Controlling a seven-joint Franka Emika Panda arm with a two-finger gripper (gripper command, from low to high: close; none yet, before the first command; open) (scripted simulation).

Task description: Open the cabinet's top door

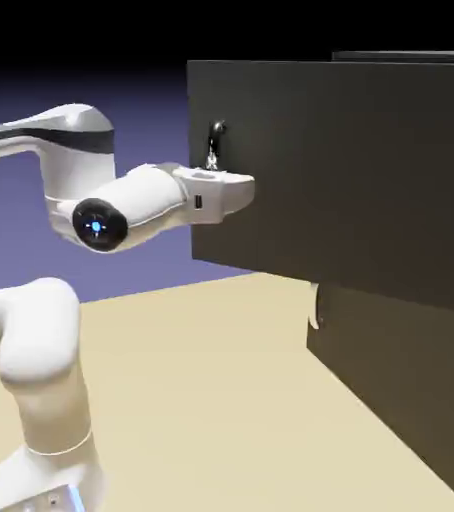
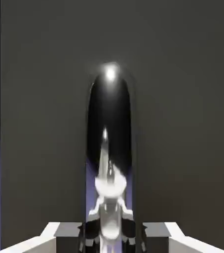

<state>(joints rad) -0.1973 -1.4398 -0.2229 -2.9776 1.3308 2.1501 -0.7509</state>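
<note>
The top door (image 1: 336, 180) already stands well swung out from the cabinet (image 1: 401, 370), whose lower door keeps shut toward five o'clock in the exterior view, but the pull looks still under way; a good deal more swing and letting go would be left. The tool (image 2: 111, 237) is closed down, pinching the silver handle (image 2: 111, 188), which rises between its fingertips toward twelve o'clock in the hand view.

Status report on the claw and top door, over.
Claw shut on the handle. Top door swung partly open; lower door closed. Nothing seen blocking the way.
</note>
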